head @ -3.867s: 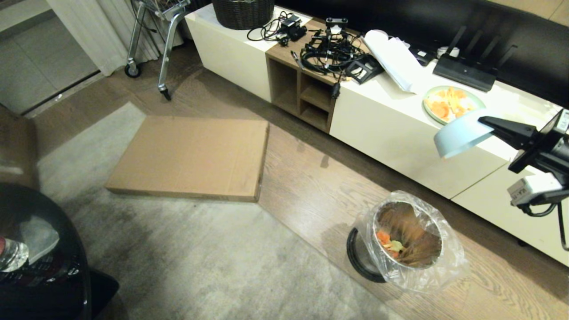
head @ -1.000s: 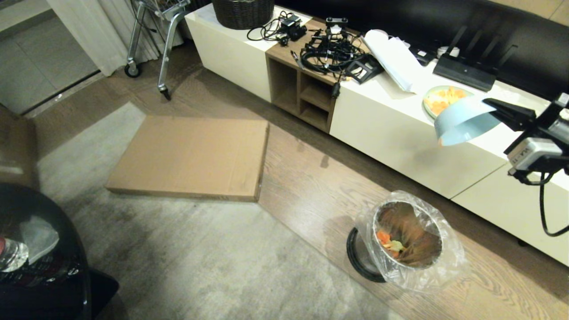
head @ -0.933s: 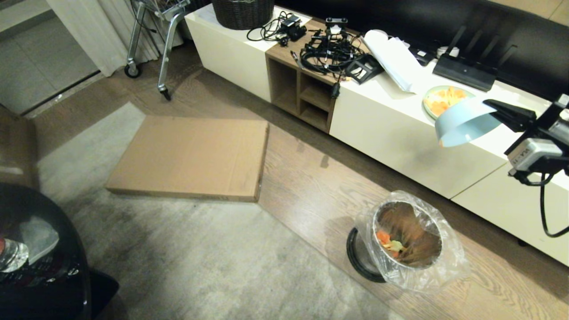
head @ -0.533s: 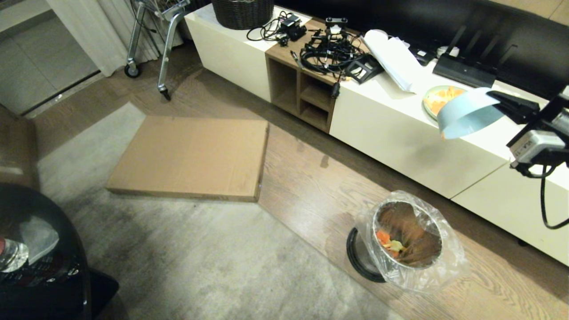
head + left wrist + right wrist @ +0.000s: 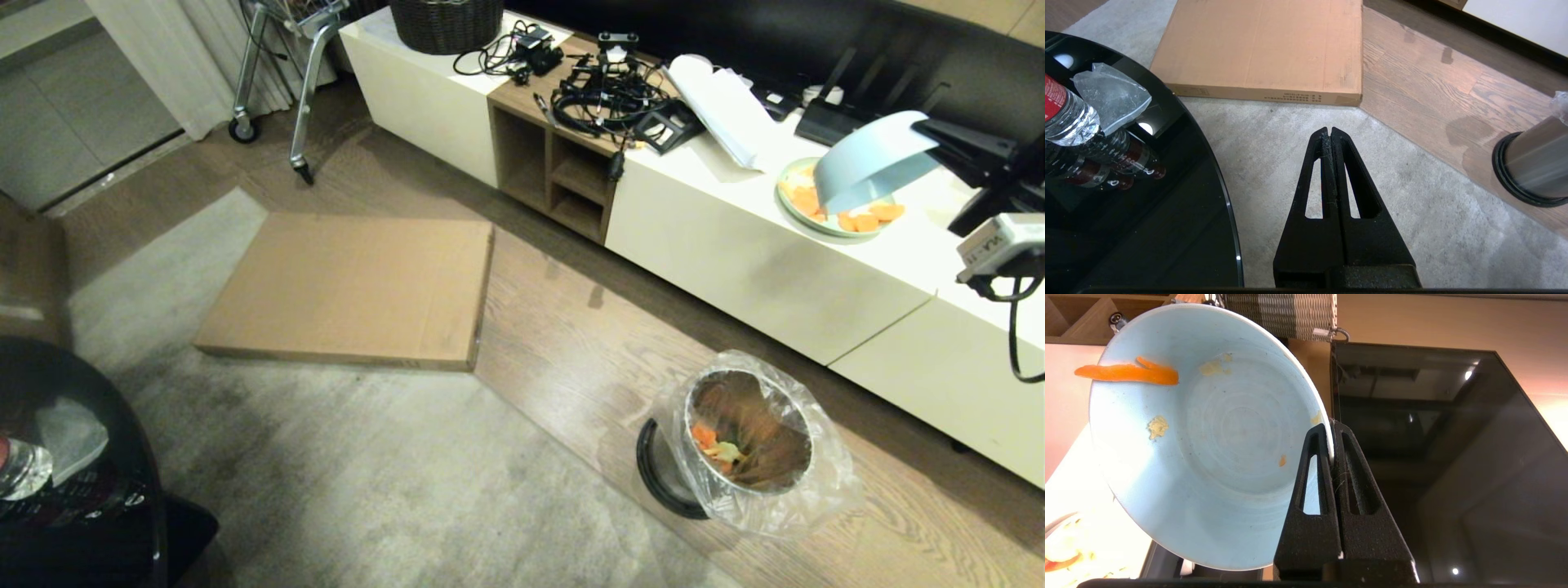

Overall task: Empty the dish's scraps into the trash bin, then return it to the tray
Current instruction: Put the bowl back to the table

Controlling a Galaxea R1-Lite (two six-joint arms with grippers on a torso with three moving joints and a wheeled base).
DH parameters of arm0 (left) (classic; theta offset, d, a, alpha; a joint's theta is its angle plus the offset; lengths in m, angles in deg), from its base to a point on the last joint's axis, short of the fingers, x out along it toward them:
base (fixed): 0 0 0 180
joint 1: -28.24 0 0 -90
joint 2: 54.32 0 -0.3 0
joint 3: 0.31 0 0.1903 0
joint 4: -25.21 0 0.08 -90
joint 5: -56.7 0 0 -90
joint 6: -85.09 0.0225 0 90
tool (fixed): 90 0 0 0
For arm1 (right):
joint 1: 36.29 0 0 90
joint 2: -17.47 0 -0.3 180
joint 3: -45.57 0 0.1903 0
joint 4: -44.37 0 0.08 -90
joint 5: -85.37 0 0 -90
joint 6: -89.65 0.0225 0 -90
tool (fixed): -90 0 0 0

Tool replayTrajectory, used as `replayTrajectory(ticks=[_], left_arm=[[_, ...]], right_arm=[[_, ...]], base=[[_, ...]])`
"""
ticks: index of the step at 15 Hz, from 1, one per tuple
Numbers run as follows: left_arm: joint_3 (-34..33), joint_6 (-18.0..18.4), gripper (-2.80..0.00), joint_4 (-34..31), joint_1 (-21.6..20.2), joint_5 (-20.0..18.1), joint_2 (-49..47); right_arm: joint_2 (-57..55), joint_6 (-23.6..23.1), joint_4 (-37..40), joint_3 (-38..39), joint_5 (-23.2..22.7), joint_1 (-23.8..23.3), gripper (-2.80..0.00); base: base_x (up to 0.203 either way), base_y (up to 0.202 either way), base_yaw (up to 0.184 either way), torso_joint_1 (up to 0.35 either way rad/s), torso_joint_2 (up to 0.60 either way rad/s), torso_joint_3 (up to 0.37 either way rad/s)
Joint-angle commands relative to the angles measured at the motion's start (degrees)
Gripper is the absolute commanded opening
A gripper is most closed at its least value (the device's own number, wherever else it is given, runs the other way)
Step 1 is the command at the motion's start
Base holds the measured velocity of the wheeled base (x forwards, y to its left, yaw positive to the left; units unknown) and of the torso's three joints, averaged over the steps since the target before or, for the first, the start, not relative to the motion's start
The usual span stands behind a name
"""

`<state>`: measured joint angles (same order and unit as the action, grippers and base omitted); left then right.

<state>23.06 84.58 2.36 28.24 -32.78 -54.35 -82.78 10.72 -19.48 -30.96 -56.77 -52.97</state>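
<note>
The right pincer [image 5: 1332, 426] is clamped on the rim of the dish [image 5: 873, 159], one finger inside the rim and one outside. In the head view the dish hangs tipped mouth-down over the pale-green plate [image 5: 824, 220] of orange pieces on the long white table [image 5: 735, 245]. It covers most of that plate, and the arm behind it runs out of the picture at the right edge. The right wrist view looks into the dish [image 5: 1208, 437]: one orange strip [image 5: 1128, 373] clings near the rim, with a few pale yellow crumbs and a small orange speck on the inner wall.

The trash bin [image 5: 747, 441] stands on the wooden floor, well apart from the dish and nearer the robot. Its clear liner puffs out around the steel rim, and scraps [image 5: 714, 445] of orange and pale yellow lie inside. Its black base ring shows only on one side. In the left wrist view only the lower part of the bin [image 5: 1531, 163] appears, cut off at the picture's edge.

The left pincer [image 5: 1331, 132] has its fingers pressed together on nothing, above the grey rug [image 5: 1298, 155] beside a round black glass table [image 5: 1167, 212]. That table carries a water bottle [image 5: 1065, 118], cut off at the edge. A flat cardboard box [image 5: 351, 286] lies on the floor. The tray appears in none of the views.
</note>
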Motion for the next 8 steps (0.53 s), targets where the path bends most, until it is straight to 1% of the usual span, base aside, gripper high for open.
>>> replayTrajectory(ticks=[1, 4, 6, 8], left_arm=[[0.0, -0.02, -2.8, 0.02, 0.0, 0.02, 0.02], [0.0, -0.02, -2.8, 0.02, 0.0, 0.02, 0.02], [0.0, -0.02, -2.8, 0.02, 0.0, 0.02, 0.02], [0.0, -0.02, -2.8, 0.02, 0.0, 0.02, 0.02]], right_arm=[[-0.56, -0.54, -2.74, -0.11, -1.77, -0.1, -2.8], [-0.94, -3.7, -2.74, 0.78, -4.23, -0.11, -2.8], [-1.6, -7.44, -2.74, 3.37, -4.89, -0.04, -2.8], [-2.25, -11.71, -2.74, 7.75, -5.05, -0.02, -2.8]], base=[[0.0, 0.0, 0.0, 0.0, 0.0, 0.0], [0.0, 0.0, 0.0, 0.0, 0.0, 0.0], [0.0, 0.0, 0.0, 0.0, 0.0, 0.0], [0.0, 0.0, 0.0, 0.0, 0.0, 0.0]])
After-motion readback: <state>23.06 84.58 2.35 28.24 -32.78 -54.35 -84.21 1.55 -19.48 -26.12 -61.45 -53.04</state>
